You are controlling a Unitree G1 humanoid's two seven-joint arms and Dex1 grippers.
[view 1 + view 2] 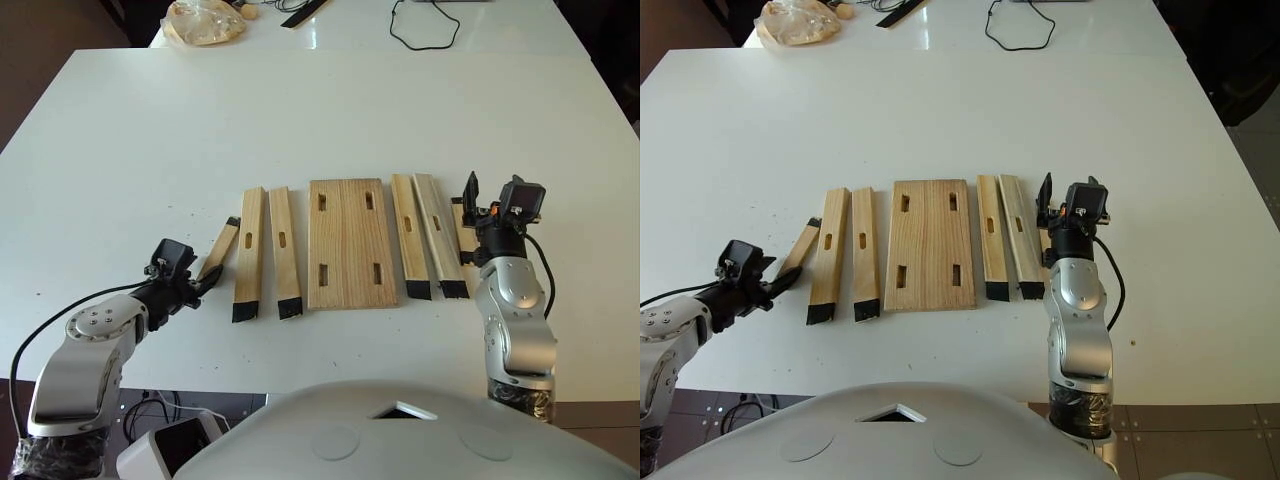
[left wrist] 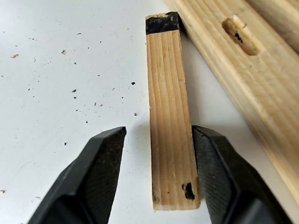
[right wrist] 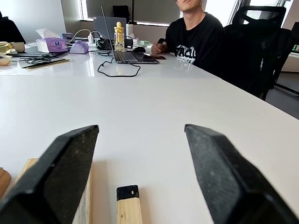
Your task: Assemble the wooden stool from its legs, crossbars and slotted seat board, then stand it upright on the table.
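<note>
The slotted seat board [image 1: 347,243] lies flat mid-table. Two long legs [image 1: 250,253] [image 1: 285,252] lie left of it and two more [image 1: 408,235] [image 1: 438,235] lie right of it, all with black-painted near ends. A short crossbar [image 1: 219,249] lies slanted at the far left. My left gripper [image 2: 159,130] is open and low on the table, straddling its near end; one finger [image 2: 219,163] sits against the wood, the other stands off. A second short crossbar [image 3: 128,207] lies beside the right-hand legs, beneath my open right gripper [image 1: 490,205], whose fingers hang above it.
A black cable [image 1: 425,30], a crumpled bag [image 1: 205,22] and a dark strip [image 1: 305,12] lie on the far table behind. The white table [image 1: 330,110] is bare beyond the parts. Its front edge runs well behind both grippers.
</note>
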